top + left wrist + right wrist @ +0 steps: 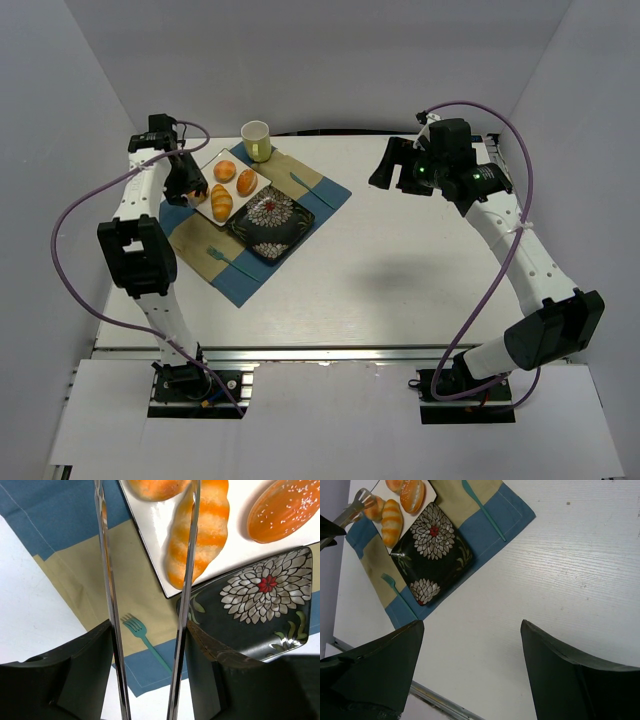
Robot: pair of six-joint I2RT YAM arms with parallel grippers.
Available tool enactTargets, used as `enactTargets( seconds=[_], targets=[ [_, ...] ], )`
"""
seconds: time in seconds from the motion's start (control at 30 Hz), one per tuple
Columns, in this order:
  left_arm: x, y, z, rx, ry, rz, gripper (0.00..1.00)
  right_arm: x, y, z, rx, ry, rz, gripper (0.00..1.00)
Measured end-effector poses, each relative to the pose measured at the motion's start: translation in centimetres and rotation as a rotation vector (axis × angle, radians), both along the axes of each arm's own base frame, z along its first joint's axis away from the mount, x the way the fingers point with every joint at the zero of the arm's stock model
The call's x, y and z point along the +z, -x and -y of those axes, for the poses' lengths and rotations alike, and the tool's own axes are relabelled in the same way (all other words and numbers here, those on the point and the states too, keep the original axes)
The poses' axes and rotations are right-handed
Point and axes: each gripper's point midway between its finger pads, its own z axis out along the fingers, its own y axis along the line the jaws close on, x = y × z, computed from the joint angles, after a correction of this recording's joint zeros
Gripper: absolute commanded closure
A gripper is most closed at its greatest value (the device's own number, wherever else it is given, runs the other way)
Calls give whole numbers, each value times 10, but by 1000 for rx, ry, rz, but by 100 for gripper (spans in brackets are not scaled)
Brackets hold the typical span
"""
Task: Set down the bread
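Left wrist view is showing a striped loaf (212,525) lying on a white plate (239,535), with a seeded roll (285,510) just beside it and a bun (155,487) on its other side. The white plate is sitting on a blue and tan mat (142,580) at the far left corner of the table (400,270), and its near corner is touching a dark plate (260,620) with a flower pattern.

The left gripper (147,625) is clamping a pair of tongs (185,590), one finger pressing on each metal arm. The tongs are standing partway open above the white plate. One arm is crossing over the striped loaf, and the bun is lying between the two arms. The tips are running out of this view, and in the right wrist view they are too small to tell whether they are touching the bun.

A fork (135,626) is lying on the mat near the dark plate, and a teal utensil (482,510) is lying on the mat's opposite side. A cup (257,140) is standing at the mat's far corner.

The right gripper (471,625) is hanging well apart over the right side of the table, its fingers spread wide and gripping nothing
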Motion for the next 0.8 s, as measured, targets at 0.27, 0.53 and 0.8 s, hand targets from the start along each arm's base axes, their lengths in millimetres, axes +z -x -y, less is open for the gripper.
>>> enactTargets(
  seconds=[0.27, 0.53, 0.8],
  targets=[
    [-1, -3, 7, -18, 4, 4, 35, 0, 0, 1, -2, 0, 0, 16],
    [-13, -6, 11, -25, 10, -20, 37, 0, -2, 3, -8, 0, 0, 16],
    [-19, -6, 10, -24, 8, -37, 52, 0, -1, 3, -7, 0, 0, 16]
  ],
)
